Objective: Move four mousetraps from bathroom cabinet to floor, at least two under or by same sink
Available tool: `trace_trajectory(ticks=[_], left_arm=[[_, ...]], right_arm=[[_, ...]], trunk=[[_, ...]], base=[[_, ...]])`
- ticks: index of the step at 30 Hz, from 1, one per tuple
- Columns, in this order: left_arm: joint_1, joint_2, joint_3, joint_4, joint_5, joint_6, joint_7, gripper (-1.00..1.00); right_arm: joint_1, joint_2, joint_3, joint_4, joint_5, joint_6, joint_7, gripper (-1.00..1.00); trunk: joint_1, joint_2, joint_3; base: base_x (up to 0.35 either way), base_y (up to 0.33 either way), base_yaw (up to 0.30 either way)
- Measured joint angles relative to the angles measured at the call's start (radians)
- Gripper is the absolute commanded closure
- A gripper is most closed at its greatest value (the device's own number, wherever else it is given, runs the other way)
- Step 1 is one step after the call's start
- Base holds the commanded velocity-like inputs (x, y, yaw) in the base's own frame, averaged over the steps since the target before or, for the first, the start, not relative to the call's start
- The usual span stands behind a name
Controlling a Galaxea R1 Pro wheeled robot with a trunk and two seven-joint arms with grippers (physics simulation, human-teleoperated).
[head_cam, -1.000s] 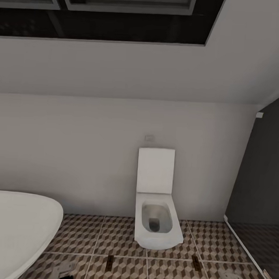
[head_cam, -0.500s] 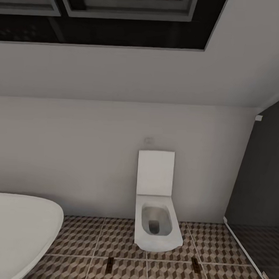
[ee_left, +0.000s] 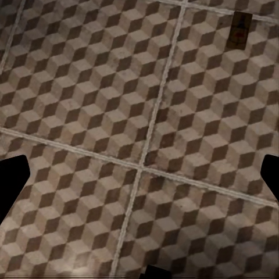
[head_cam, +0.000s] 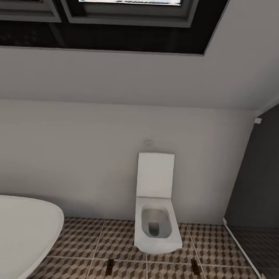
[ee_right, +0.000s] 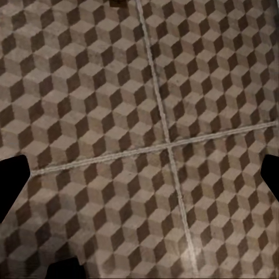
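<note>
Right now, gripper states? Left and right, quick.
Left gripper: open, fingers spread wide, nothing between them, just bathroom floor below.
Right gripper: open, holding nothing, above the same tiles.

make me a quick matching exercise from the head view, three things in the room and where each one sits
Things:
1. toilet
2. bathtub
3. window

Places:
a. lower left corner, only its rounded end showing
b. along the top, set in a dark frame
c. against the back wall, lid raised, standing on the cube-pattern floor

Pairs: 1-c, 2-a, 3-b
</note>
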Motion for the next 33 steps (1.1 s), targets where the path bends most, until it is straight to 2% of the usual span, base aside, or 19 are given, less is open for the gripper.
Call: trace_trajectory(ticks=[12,24,33], left_arm=[[0.044,0.000,0.000,0.000,0.001,0.000,-0.004,-1.00],[0.071,-0.001,0.000,0.000,0.001,0.000,-0.006,-1.00],[0.089,0.000,0.000,0.000,0.001,0.000,-0.006,-1.00]], right_arm=[[0.050,0.003,0.000,0.000,-0.001,0.003,0.001,-1.00],[0.076,0.031,-0.001,0.000,-0.001,0.007,0.001,-1.00],[0.097,0.037,-0.001,0.000,-0.002,0.009,0.000,-1.00]], trunk=[[-0.046,0.084,0.038],[-0.092,0.168,0.075],[-0.127,0.231,0.104]], base=[[0.000,0.000,0.000],[0.000,0.000,0.000],[0.000,0.000,0.000]])
